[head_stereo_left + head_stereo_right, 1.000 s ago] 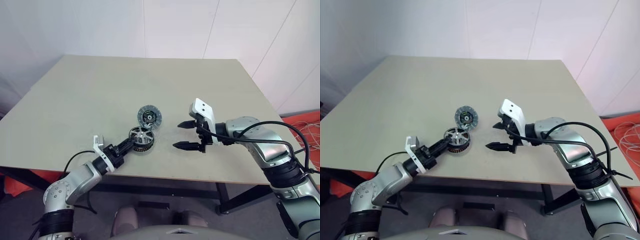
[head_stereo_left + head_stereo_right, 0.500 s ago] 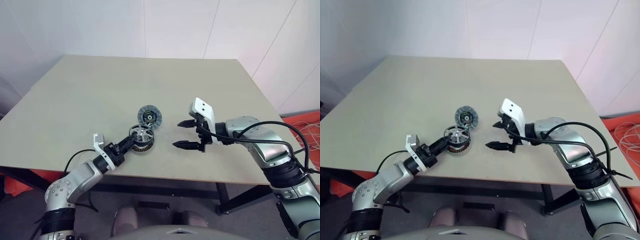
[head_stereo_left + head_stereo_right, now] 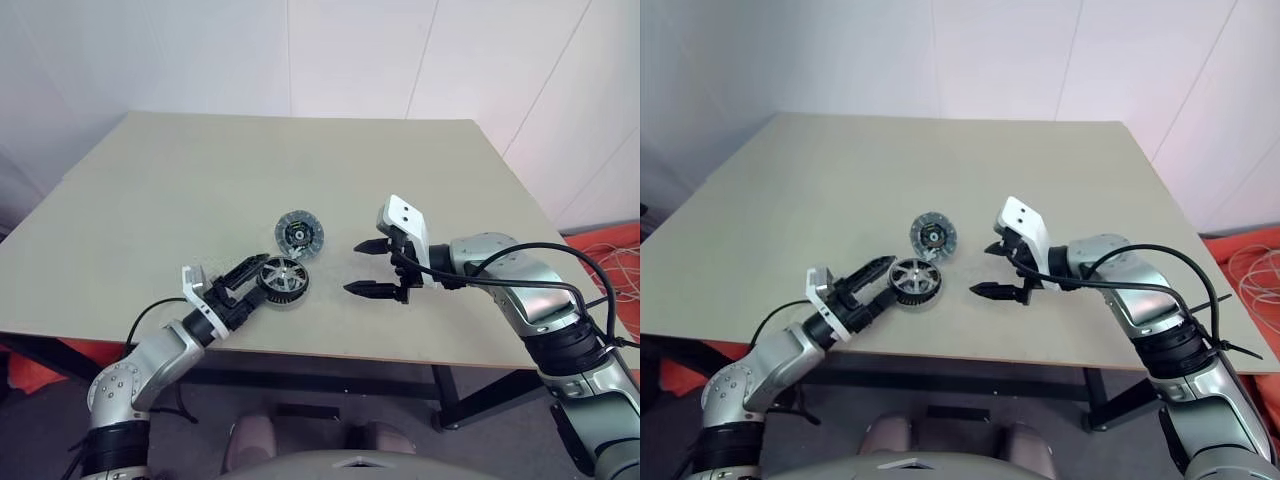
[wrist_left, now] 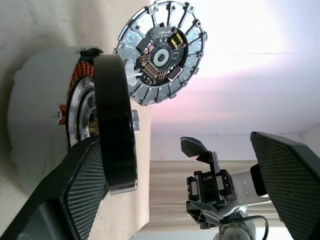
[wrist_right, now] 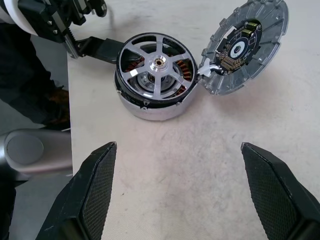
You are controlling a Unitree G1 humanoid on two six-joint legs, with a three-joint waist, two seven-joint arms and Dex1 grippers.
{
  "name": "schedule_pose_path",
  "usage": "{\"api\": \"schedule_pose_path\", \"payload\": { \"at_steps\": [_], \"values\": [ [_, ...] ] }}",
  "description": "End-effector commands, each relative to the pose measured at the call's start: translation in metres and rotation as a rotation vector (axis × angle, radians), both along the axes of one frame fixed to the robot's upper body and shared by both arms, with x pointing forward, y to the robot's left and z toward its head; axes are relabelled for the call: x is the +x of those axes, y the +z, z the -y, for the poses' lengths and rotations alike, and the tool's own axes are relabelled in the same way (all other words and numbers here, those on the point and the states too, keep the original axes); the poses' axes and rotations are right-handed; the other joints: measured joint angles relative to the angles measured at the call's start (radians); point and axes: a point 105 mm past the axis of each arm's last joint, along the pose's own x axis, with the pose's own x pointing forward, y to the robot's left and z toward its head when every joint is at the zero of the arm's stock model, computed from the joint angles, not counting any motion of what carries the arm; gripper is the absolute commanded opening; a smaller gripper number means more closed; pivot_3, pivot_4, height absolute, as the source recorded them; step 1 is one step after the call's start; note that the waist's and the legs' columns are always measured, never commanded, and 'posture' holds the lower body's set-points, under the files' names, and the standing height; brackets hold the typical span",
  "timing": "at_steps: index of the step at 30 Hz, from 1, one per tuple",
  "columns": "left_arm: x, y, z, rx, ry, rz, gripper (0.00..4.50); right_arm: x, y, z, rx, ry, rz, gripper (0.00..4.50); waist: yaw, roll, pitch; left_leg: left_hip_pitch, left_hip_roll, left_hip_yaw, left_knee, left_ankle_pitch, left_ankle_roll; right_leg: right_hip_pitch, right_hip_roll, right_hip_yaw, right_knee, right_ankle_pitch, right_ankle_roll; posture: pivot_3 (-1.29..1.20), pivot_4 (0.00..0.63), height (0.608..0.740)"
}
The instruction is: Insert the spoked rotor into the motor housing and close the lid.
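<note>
The spoked rotor [image 5: 155, 63], a shiny spoked face in a dark rim, lies on top of the motor housing [image 5: 152, 110], whose copper windings show through the spokes. The pair stands near the table's front edge [image 3: 283, 277]. My left gripper [image 3: 251, 282] is open just left of it, one finger [image 4: 75, 195] close beside the rotor's rim [image 4: 117, 130] and holding nothing. The lid [image 3: 299, 233], a grey ribbed disc with a dark hub, lies just behind the housing, its edge against it [image 5: 245, 47]. My right gripper [image 3: 353, 268] hovers open to the right of the housing.
The beige table [image 3: 200, 170] stretches wide behind and to both sides of the parts. Its front edge runs just below the housing. White walls stand behind the table.
My left gripper has opened and let go of the rotor, which was tilted in its grip and now lies tilted on the housing. The right arm has kept still.
</note>
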Motion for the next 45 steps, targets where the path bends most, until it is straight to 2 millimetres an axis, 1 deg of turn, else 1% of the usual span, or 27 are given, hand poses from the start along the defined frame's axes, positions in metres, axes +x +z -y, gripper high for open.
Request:
{"api": "schedule_pose_path", "payload": {
  "at_steps": [1,3,5,11,14,16,19,21,22,25,26,27,28,30,32,33,36,38,39,41,43,45],
  "values": [
    [-0.008,0.016,0.007,0.055,-0.058,0.058,4.48,0.001,0.012,-0.004,0.022,0.016,0.054,4.50,0.000,0.000,0.000,0.000,0.000,0.000,0.000,0.000,0.000,0.000,0.000,0.000,0.000,0.000,0.000,0.00,0.000,0.740],
    [-0.011,0.014,0.009,0.106,-0.089,0.045,4.48,0.002,0.013,-0.007,0.029,0.021,0.054,4.50,0.000,0.000,0.000,0.000,0.000,0.000,0.000,0.000,0.000,0.000,0.000,0.000,0.000,0.000,0.000,0.00,0.000,0.740],
    [-0.010,0.012,0.007,0.140,-0.089,0.037,4.48,0.002,0.013,-0.010,0.034,0.028,0.055,4.50,0.000,0.000,0.000,0.000,0.000,0.000,0.000,0.000,0.000,0.000,0.000,0.000,0.000,0.000,0.000,0.00,0.000,0.740],
    [-0.014,0.016,0.004,0.265,-0.161,0.052,4.48,0.003,0.013,-0.012,0.037,0.034,0.054,4.50,0.000,0.000,0.000,0.000,0.000,0.000,0.000,0.000,0.000,0.000,0.000,0.000,0.000,0.000,0.000,0.00,0.000,0.740],
    [-0.019,0.024,0.003,0.343,-0.241,0.095,4.48,0.004,0.013,-0.012,0.038,0.034,0.054,4.50,-0.001,0.000,0.000,0.000,0.000,0.000,0.000,0.000,0.000,0.000,0.000,0.000,0.001,0.000,0.000,0.00,0.000,0.740],
    [-0.019,0.030,0.000,0.380,-0.265,0.120,4.48,0.005,0.013,-0.012,0.039,0.032,0.056,4.50,-0.001,0.000,0.000,0.000,0.000,0.000,0.000,0.000,0.000,0.000,0.000,0.000,0.001,0.000,0.000,0.00,0.000,0.740],
    [-0.017,0.040,-0.008,0.497,-0.315,0.187,4.48,0.009,0.015,-0.014,0.070,0.014,0.050,4.50,-0.003,0.000,0.000,0.001,0.000,0.000,0.000,0.000,0.000,0.000,0.000,0.000,0.002,0.000,0.000,0.00,0.000,0.740],
    [-0.012,0.051,-0.016,0.563,-0.322,0.250,4.48,0.012,0.018,-0.017,0.117,-0.005,0.032,4.50,-0.003,0.000,-0.001,0.001,0.000,0.000,0.000,0.000,-0.001,0.000,0.000,0.000,0.002,0.000,0.000,0.00,0.000,0.740],
    [-0.005,0.059,-0.024,0.605,-0.299,0.283,4.48,0.016,0.019,-0.020,0.149,-0.026,0.023,4.50,-0.004,0.000,-0.001,0.001,0.000,0.000,0.001,0.000,-0.001,0.000,0.000,0.000,0.002,0.000,0.000,0.00,0.000,0.740],
    [0.015,0.075,-0.051,0.783,-0.213,0.390,4.50,0.028,0.020,-0.032,0.222,-0.078,0.013,3.86,-0.007,0.000,-0.001,0.001,0.000,0.000,0.001,0.001,-0.002,-0.002,0.001,0.001,0.003,0.000,0.000,0.00,0.000,0.740],
    [0.020,0.076,-0.061,0.851,-0.185,0.416,4.50,0.029,0.019,-0.037,0.234,-0.078,0.012,3.52,-0.008,0.000,-0.001,0.001,0.000,0.000,0.001,0.002,-0.003,-0.002,0.001,0.001,0.003,0.000,0.000,0.00,0.000,0.740],
    [0.025,0.076,-0.070,0.905,-0.159,0.430,4.50,0.030,0.018,-0.042,0.241,-0.076,0.012,3.29,-0.010,0.000,-0.001,0.001,0.000,0.000,0.001,0.003,-0.005,-0.002,0.001,0.001,0.003,0.000,0.000,0.00,0.000,0.740],
    [0.028,0.076,-0.077,0.938,-0.144,0.439,4.50,0.031,0.018,-0.045,0.245,-0.075,0.013,2.85,-0.011,0.000,-0.001,0.001,0.000,0.000,0.000,0.003,-0.005,-0.002,0.001,0.001,0.003,0.000,0.000,0.00,0.000,0.740],
    [0.041,0.077,-0.098,1.054,-0.048,0.488,4.50,0.032,0.015,-0.056,0.242,-0.066,0.024,2.16,-0.012,0.001,-0.001,0.001,0.000,0.000,0.000,0.003,-0.005,-0.003,0.000,0.002,0.003,0.000,0.000,0.00,0.000,0.740],
    [0.059,0.082,-0.127,1.189,0.139,0.503,4.50,0.034,0.008,-0.070,0.207,-0.038,0.064,1.46,-0.018,0.001,-0.001,0.000,0.000,-0.001,0.000,0.003,-0.005,-0.004,0.000,0.002,0.003,0.000,-0.001,0.00,0.000,0.740],
    [0.063,0.081,-0.135,1.235,0.188,0.506,4.50,0.033,0.005,-0.076,0.198,-0.019,0.070,1.10,-0.019,0.000,-0.001,0.000,0.000,-0.001,0.000,0.003,-0.005,-0.005,0.000,0.001,0.003,0.000,-0.001,0.00,0.000,0.740],
    [0.064,0.076,-0.133,1.299,0.191,0.548,4.50,0.029,0.000,-0.092,0.207,0.029,0.050,0.04,-0.024,0.000,-0.001,0.000,0.000,-0.002,-0.001,0.003,-0.005,-0.004,0.000,0.001,0.004,0.001,-0.001,0.00,0.000,0.740],
    [0.069,0.075,-0.141,1.411,0.268,0.563,4.50,0.028,-0.006,-0.100,0.196,0.047,0.039,0.02,-0.028,0.000,-0.001,-0.002,-0.001,-0.002,-0.001,0.002,-0.005,-0.005,-0.001,0.001,0.003,0.001,-0.002,0.00,0.000,0.740],
    [0.071,0.076,-0.141,1.442,0.286,0.591,4.50,0.030,-0.010,-0.104,0.187,0.047,0.025,0.02,-0.029,0.000,-0.001,-0.002,-0.001,-0.002,-0.001,0.002,-0.005,-0.005,-0.001,0.001,0.004,0.001,-0.002,0.00,0.000,0.740],
    [0.073,0.078,-0.138,1.450,0.297,0.645,4.50,0.032,-0.018,-0.108,0.168,0.044,-0.003,0.02,-0.033,0.000,-0.001,-0.001,0.000,-0.002,-0.001,0.002,-0.005,-0.005,-0.001,0.001,0.004,0.001,-0.003,0.00,0.000,0.740],
    [0.074,0.078,-0.133,1.450,0.285,0.673,4.50,0.033,-0.033,-0.110,0.118,0.041,-0.044,0.02,-0.033,-0.001,-0.001,-0.001,0.000,-0.002,-0.001,0.003,-0.005,-0.005,-0.001,0.001,0.004,0.001,-0.003,0.00,0.000,0.740],
    [0.074,0.077,-0.131,1.477,0.279,0.698,4.50,0.027,-0.051,-0.109,0.039,0.067,-0.111,0.02,-0.033,-0.001,-0.001,-0.001,0.000,-0.002,-0.001,0.003,-0.005,-0.005,-0.001,0.001,0.005,0.002,-0.004,0.00,0.000,0.740]
  ]
}}
